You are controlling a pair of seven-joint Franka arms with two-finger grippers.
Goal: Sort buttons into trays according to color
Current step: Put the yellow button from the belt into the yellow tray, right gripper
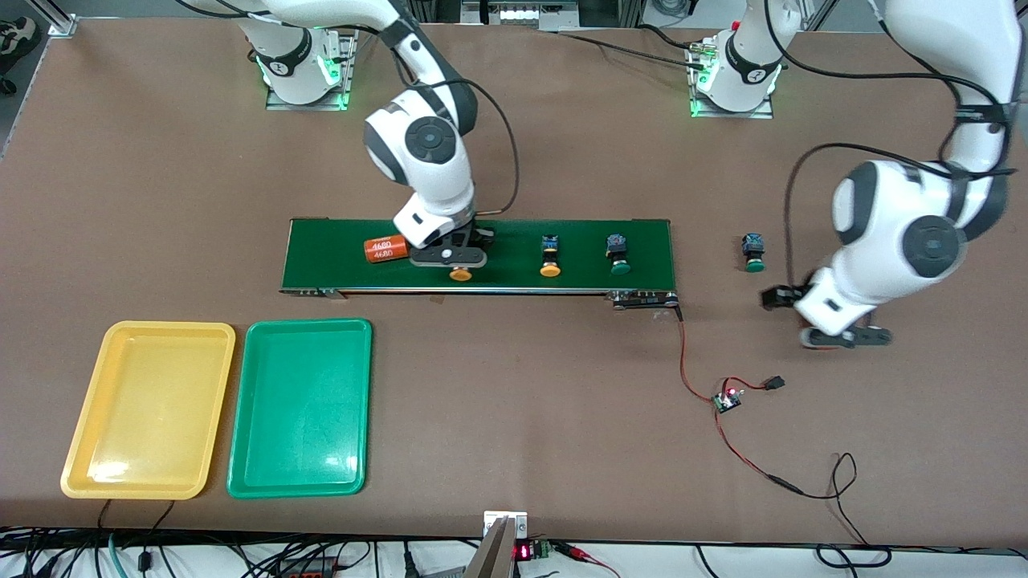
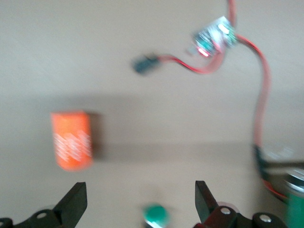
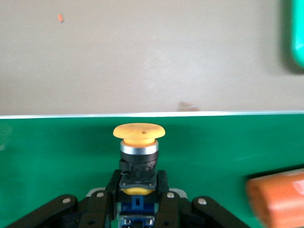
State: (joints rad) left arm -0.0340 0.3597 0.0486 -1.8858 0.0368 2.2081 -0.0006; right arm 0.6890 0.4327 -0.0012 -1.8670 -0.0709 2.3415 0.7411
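While the right arm works low over the belt, this is how things stand:

Right gripper (image 3: 137, 204): down on the dark-green conveyor belt (image 1: 514, 241), fingers pinched together on the body of a yellow-capped button (image 1: 460, 274), which lies with its cap toward the front camera.
Orange cylinder (image 1: 384, 250): on the belt just beside that gripper, toward the right arm's end, white numbers showing.
Second yellow-capped button (image 1: 550, 258): on the belt, mid-length, lying apart from the gripped one.
Green-capped button on the belt (image 1: 618, 254): near the left arm's end of the belt.
Other green-capped button (image 1: 753, 252): off the belt, on the brown table (image 1: 514, 417), toward the left arm's end.
Left gripper (image 2: 141, 202): over the table nearer the front camera than that loose green button, fingers spread wide, holding nothing; motion blur in its wrist view.
Small circuit board (image 1: 728, 399): on the table with red wires, a red light on.
Yellow tray (image 1: 88, 457): toward the right arm's end, nearer the front camera than the belt.
Green tray (image 1: 241, 474): just beside the yellow one, on its belt-middle side.
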